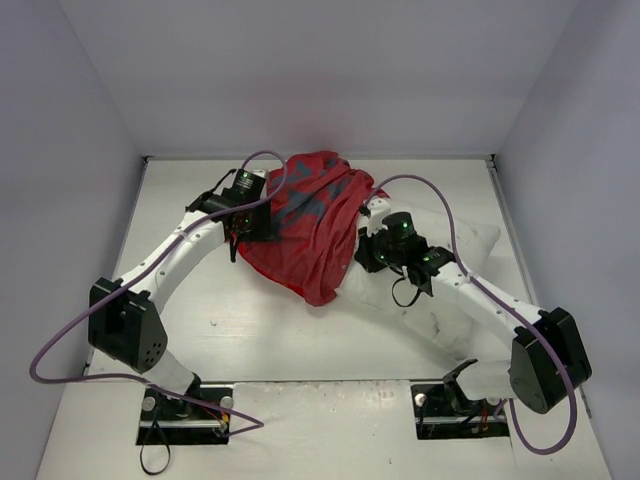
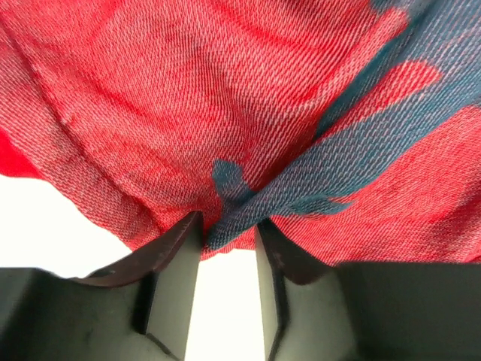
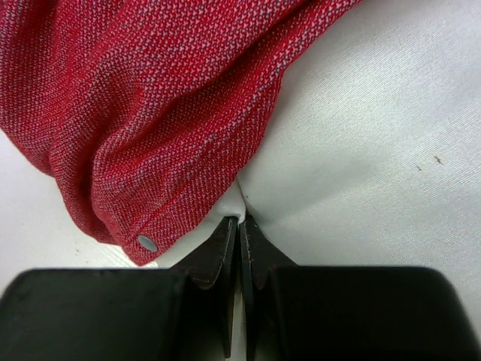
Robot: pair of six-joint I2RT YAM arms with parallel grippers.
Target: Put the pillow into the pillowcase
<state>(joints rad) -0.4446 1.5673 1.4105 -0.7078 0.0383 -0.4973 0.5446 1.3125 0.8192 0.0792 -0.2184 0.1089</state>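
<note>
the table (image 1: 250, 340) is white and carries everything. on its right half you have the pillow (image 1: 475, 245), plump and white, lying slantwise from the far right edge toward the near middle. its left end is covered by the pillowcase (image 1: 310, 220), which sits bunched toward the middle of the far edge, dull red side up with bluish patches, and droops to a point toward the table's centre. your left gripper (image 2: 229, 226) is at the pillowcase's left side. its jaws stand apart, with a bluish fold of the cloth resting at the tips. you can't tell whether it is gripped. your right gripper (image 3: 240, 222) has its jaws together, tips pressed at the pillow just beside the pillowcase's hem. a small round snap (image 3: 148, 243) sits on the hem's corner.
</note>
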